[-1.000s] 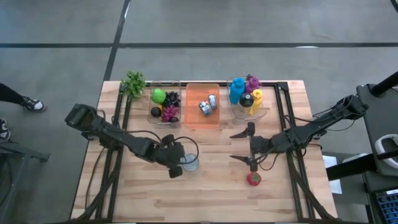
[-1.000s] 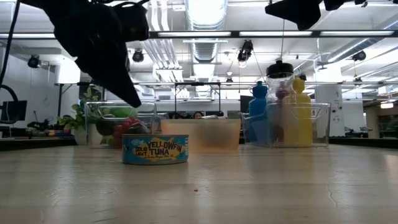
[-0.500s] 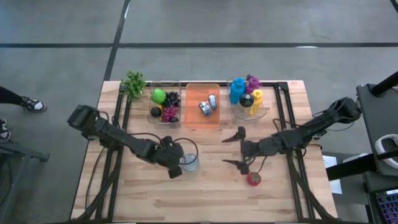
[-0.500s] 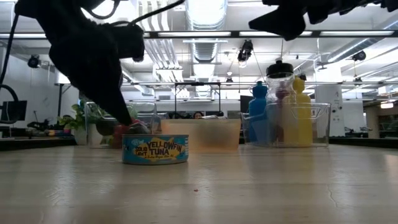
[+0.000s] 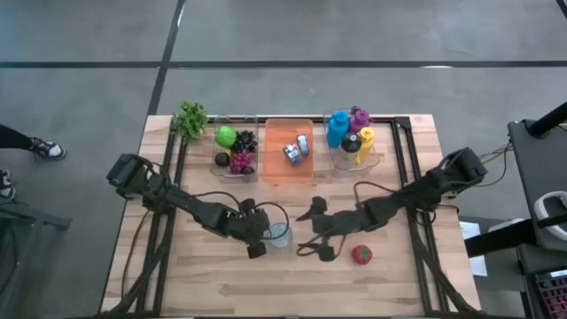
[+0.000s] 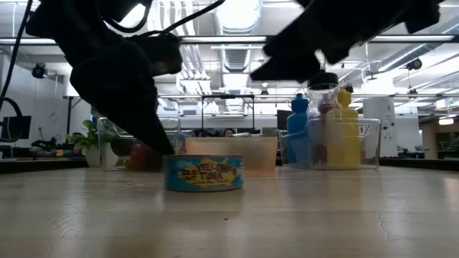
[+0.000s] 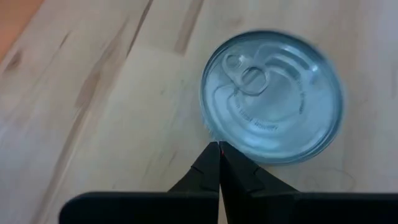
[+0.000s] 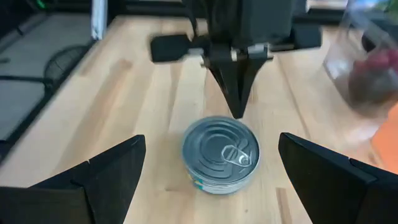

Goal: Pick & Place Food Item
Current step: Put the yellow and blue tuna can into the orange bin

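Fingers spread wide, the right gripper (image 5: 316, 233) closes in on the tuna can (image 5: 278, 235) standing mid-table, seemingly the approach before a grasp; next, both fingers must straddle it. The left gripper (image 7: 219, 160), pinched shut, touches its rim. Only the low view shows the label (image 6: 204, 173) clearly.

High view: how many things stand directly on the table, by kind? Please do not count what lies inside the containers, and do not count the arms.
Clear bin: 2
Orange tray: 1
Tuna can: 1
Strawberry: 1
Green leafy plant: 1
Total: 6
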Available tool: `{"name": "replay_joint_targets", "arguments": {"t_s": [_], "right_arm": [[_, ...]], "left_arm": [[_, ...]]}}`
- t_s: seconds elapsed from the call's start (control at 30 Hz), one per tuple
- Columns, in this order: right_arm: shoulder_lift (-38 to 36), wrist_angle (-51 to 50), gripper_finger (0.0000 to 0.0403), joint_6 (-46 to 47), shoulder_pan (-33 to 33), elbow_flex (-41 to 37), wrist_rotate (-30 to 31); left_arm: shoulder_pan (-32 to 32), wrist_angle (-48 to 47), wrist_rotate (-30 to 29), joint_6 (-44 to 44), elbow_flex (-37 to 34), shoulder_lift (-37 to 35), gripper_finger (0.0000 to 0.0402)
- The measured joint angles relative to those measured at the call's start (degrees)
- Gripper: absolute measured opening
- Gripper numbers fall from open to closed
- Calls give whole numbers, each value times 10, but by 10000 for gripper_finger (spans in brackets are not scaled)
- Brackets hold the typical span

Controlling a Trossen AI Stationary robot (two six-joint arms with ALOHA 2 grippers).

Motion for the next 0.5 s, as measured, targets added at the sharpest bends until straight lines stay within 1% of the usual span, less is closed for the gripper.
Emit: {"name": "replay_joint_targets", "arguments": {"t_s": [0.07, 0.13, 0.23, 0.3, 0.4, 0.5], "right_arm": [[27, -17, 366, 12, -7, 20, -7], [49, -37, 366, 29, -16, 43, -26], [72, -71, 366, 34, -26, 72, -40], [80, -92, 366, 34, -28, 84, -41], [89, -97, 365, 33, -28, 95, -43], [88, -96, 353, 38, -28, 97, -43]], "left_arm": [[0, 22, 2, 17, 0, 4, 3], [0, 36, 8, 31, 0, 5, 3], [0, 40, 9, 37, 1, 5, 3], [0, 40, 8, 37, 1, 4, 3], [0, 39, 8, 37, 1, 4, 3], [0, 40, 8, 39, 1, 4, 3]]}}
